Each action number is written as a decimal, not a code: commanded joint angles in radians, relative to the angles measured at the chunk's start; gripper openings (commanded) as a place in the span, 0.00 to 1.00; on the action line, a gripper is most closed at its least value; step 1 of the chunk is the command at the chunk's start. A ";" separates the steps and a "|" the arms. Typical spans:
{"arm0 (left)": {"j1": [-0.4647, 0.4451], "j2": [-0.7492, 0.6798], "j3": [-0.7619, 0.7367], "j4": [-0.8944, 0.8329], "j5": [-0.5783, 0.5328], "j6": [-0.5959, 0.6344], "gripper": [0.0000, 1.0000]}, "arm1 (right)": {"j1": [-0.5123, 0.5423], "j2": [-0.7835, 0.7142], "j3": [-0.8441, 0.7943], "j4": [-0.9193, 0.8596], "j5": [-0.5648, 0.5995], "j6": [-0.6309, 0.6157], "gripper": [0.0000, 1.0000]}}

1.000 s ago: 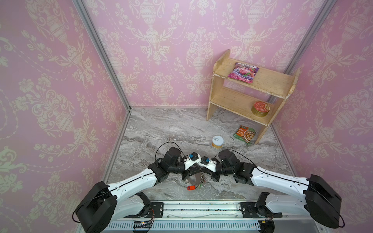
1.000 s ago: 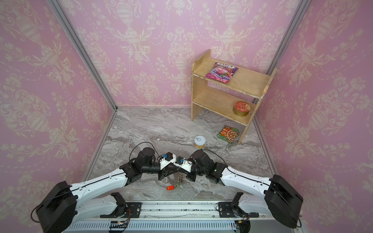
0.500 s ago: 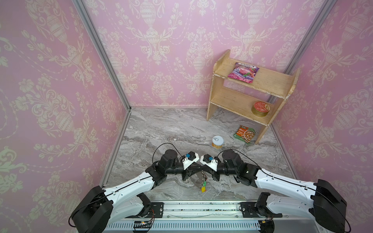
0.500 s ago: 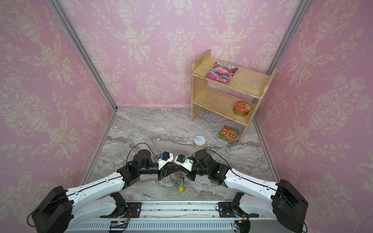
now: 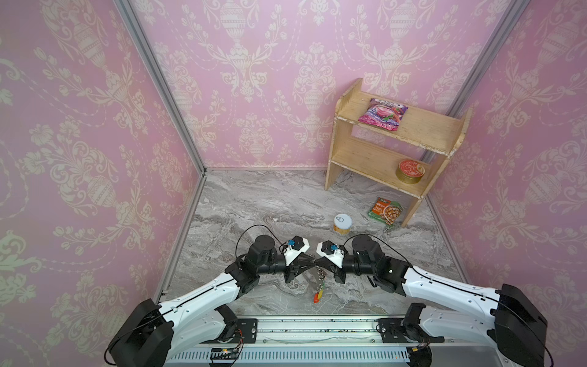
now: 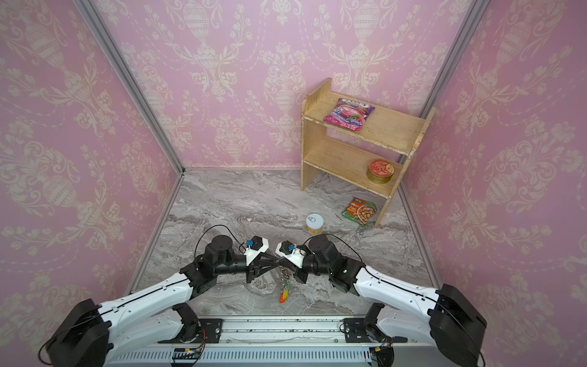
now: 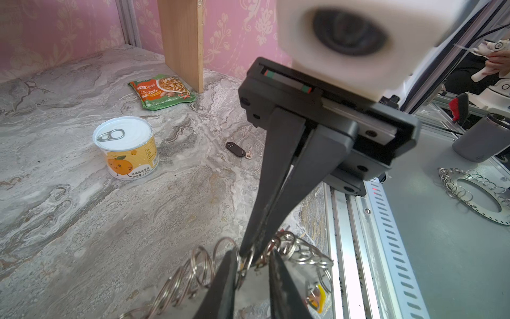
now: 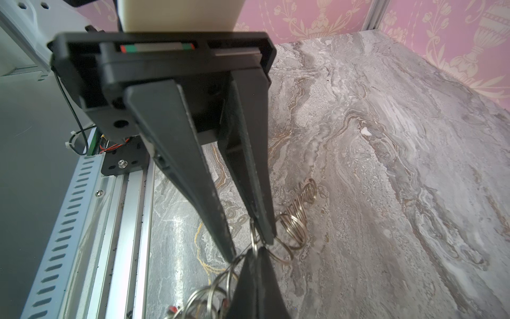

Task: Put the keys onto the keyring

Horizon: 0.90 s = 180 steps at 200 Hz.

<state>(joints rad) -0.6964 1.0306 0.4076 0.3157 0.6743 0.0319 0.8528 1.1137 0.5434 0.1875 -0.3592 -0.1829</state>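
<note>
In both top views my two grippers meet tip to tip above the front of the marble floor, the left gripper (image 5: 313, 262) facing the right gripper (image 5: 318, 261). Below them hangs the keyring (image 5: 318, 279), its coloured tags (image 5: 317, 295) lowest. In the right wrist view the right gripper (image 8: 255, 250) is shut on one small ring. In the left wrist view the left gripper (image 7: 253, 255) has its fingers a short way apart, with rings (image 7: 205, 265) and the right gripper's tips packed between them. The black key (image 7: 236, 149) lies flat on the floor beyond, right of the can.
A white-lidded can (image 5: 342, 224) stands behind the grippers, with a green food packet (image 5: 385, 212) beside the wooden shelf (image 5: 381, 159) at the back right. The shelf carries a pink packet (image 5: 382, 117) and a round tin (image 5: 409, 171). A metal rail (image 5: 317, 327) runs along the front edge.
Both grippers have risen together a little higher. The keyring, whose red tag lay on the floor a second ago, now hangs below them.
</note>
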 commanded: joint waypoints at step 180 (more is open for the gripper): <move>0.010 -0.052 0.020 -0.158 -0.020 0.023 0.00 | -0.010 -0.020 0.006 0.057 -0.017 0.012 0.00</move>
<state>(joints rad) -0.6891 0.9886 0.4095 0.2302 0.6559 0.0593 0.8520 1.1137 0.5434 0.1967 -0.3897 -0.1661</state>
